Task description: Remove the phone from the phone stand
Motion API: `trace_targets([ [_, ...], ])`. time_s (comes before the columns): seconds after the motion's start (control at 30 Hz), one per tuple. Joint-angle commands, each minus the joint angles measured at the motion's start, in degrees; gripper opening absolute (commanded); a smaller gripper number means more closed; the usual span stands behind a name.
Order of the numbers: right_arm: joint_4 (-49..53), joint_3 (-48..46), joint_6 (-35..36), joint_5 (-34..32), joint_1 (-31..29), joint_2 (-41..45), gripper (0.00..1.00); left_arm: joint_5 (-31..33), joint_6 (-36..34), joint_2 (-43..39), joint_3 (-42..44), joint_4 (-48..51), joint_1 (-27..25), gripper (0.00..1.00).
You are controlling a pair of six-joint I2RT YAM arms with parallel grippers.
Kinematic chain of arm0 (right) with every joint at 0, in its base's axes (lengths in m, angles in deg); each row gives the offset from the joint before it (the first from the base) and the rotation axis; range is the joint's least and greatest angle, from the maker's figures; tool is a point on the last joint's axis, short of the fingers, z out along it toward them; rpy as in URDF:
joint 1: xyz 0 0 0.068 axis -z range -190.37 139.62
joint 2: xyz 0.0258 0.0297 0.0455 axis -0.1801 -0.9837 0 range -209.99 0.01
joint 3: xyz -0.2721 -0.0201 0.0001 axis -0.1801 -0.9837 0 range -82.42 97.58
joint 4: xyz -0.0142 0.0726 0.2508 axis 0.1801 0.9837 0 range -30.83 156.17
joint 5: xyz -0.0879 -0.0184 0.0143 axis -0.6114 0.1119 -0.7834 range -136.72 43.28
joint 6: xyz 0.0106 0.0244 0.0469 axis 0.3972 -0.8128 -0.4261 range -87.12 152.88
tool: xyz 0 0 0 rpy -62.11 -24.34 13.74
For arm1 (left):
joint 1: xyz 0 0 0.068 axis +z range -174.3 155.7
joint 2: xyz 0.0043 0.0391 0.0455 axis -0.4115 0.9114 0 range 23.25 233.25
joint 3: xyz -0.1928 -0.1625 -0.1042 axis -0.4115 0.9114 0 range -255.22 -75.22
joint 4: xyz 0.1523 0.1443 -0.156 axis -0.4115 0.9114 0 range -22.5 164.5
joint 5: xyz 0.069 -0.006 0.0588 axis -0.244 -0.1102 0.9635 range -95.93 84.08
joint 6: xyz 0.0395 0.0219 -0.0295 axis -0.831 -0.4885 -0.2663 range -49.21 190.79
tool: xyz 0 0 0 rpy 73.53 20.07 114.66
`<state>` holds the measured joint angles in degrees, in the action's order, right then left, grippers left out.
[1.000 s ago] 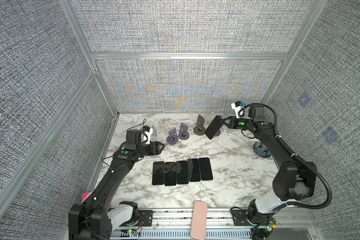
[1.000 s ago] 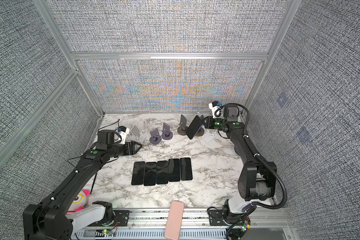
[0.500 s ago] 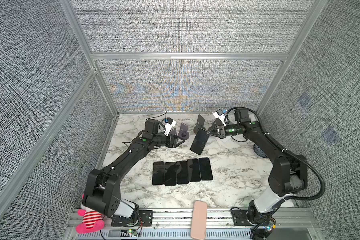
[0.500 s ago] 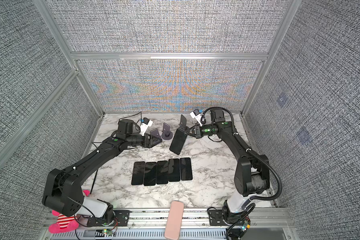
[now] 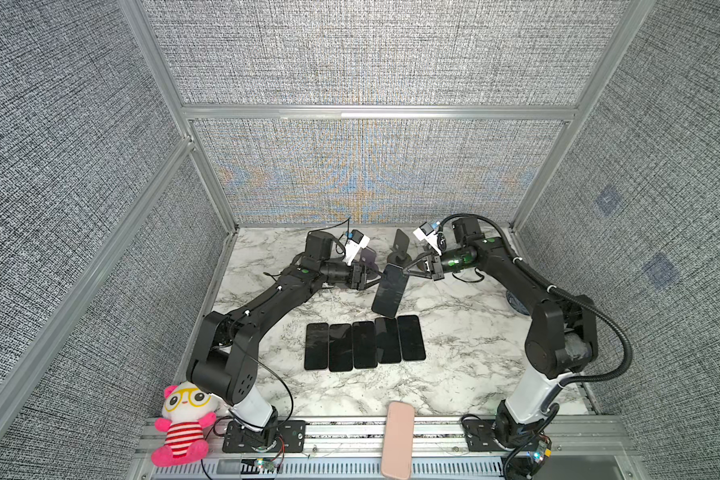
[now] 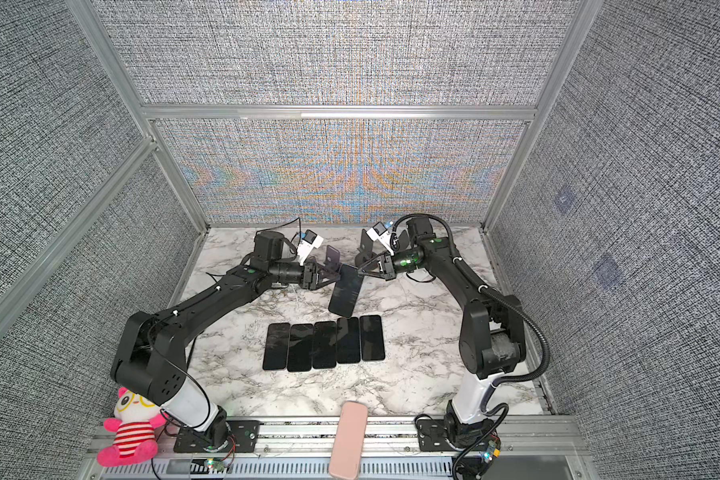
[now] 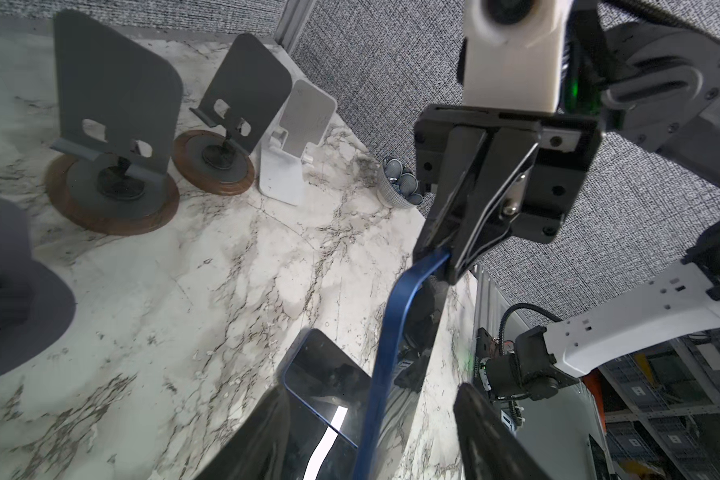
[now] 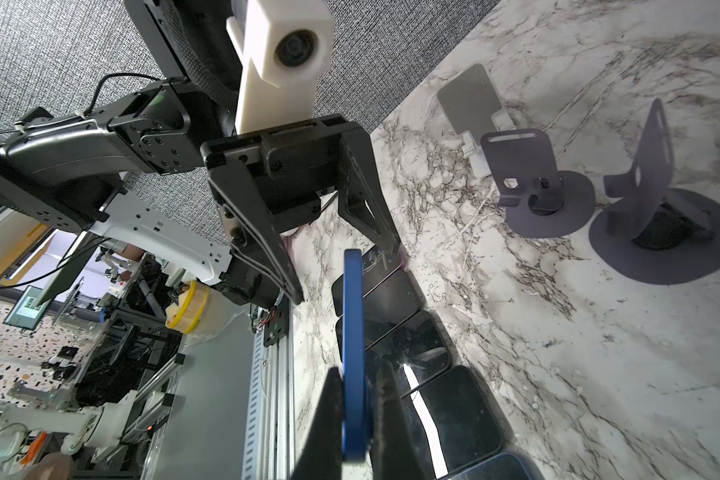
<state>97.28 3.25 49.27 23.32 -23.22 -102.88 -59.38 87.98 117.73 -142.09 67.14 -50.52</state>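
While the right hand (image 5: 407, 272) pinches the flat, glossy, blue-edged phone (image 5: 390, 294), the left hand (image 5: 376, 281) stands spread around it.

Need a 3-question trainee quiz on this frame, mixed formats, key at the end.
1. True or false: the right gripper is shut on the blue phone.
2. How many phones lie flat in the row on the table?
3. The left gripper is: A) open, jaws either side of the blue phone; B) shut on it; C) out of view.
Key: 1 true; 2 five; 3 A.
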Motion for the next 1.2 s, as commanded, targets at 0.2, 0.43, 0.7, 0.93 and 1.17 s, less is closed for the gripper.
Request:
trace_targets([
  [0.2,11.59,5.0,11.34,6.51,-1.56,-3.42,0.0,-2.81,3.4,1.83,-0.44,-6.86,-1.2,0.5],
  [0.43,14.68,7.76,12.77,6.21,-2.06,-6.64,0.0,-3.54,5.36,2.81,-0.46,-8.25,-1.73,0.17],
  [0.7,11.89,7.78,8.94,3.79,-2.1,-6.56,0.21,-2.31,6.31,3.33,-0.29,-8.94,-2.08,0.0],
  [0.93,-6.85,-1.99,-12.33,-12.48,-0.05,1.47,0.47,5.65,8.81,1.06,1.39,-9.3,-2.08,0.0],
  [1.17,-15.01,-13.86,-23.36,-39.31,-4.99,11.87,0.52,17.54,15.58,-0.86,3.14,-10.34,-2.17,0.0],
])
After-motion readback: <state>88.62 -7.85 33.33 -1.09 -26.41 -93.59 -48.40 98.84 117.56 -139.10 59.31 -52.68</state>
